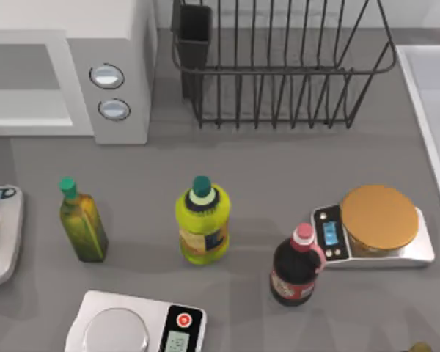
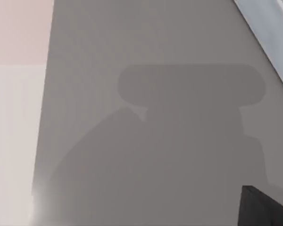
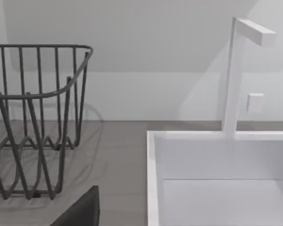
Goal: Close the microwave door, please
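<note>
the microwave (image 1: 66,70) sits at the table's (image 1: 279,169) back left corner, grey cavity facing forward, two knobs (image 1: 107,75) beside it. no label is readable. neither claw's state can be told.

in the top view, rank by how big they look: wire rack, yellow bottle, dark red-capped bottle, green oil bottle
1. wire rack
2. yellow bottle
3. dark red-capped bottle and green oil bottle: too alike to rank
</note>
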Action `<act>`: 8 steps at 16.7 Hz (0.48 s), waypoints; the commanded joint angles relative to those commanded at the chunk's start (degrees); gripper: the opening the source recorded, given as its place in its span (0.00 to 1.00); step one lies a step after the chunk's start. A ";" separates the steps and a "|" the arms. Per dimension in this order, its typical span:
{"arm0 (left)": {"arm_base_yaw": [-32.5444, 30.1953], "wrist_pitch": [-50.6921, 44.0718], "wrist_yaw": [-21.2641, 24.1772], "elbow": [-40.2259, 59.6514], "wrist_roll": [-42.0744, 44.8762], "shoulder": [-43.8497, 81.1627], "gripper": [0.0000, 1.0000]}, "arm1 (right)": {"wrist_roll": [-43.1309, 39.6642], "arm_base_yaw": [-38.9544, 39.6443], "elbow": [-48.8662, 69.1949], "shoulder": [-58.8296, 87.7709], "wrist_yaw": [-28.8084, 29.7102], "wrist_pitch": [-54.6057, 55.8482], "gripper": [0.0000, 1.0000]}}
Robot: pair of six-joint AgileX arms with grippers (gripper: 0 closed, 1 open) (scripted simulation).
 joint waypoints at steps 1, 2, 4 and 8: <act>-0.04 0.04 -0.02 -0.07 -0.05 -0.06 0.00 | 0.00 0.00 0.00 0.00 0.00 0.00 1.00; -0.04 0.04 -0.02 -0.07 -0.05 -0.06 0.00 | 0.00 0.00 0.00 0.00 0.00 0.00 1.00; 0.31 -0.13 0.22 -0.08 -0.01 0.18 0.00 | 0.00 0.00 0.00 0.00 0.00 0.00 1.00; -2.42 1.38 -1.35 -2.23 -2.47 -3.27 0.00 | 0.00 0.00 0.00 0.00 0.00 0.00 1.00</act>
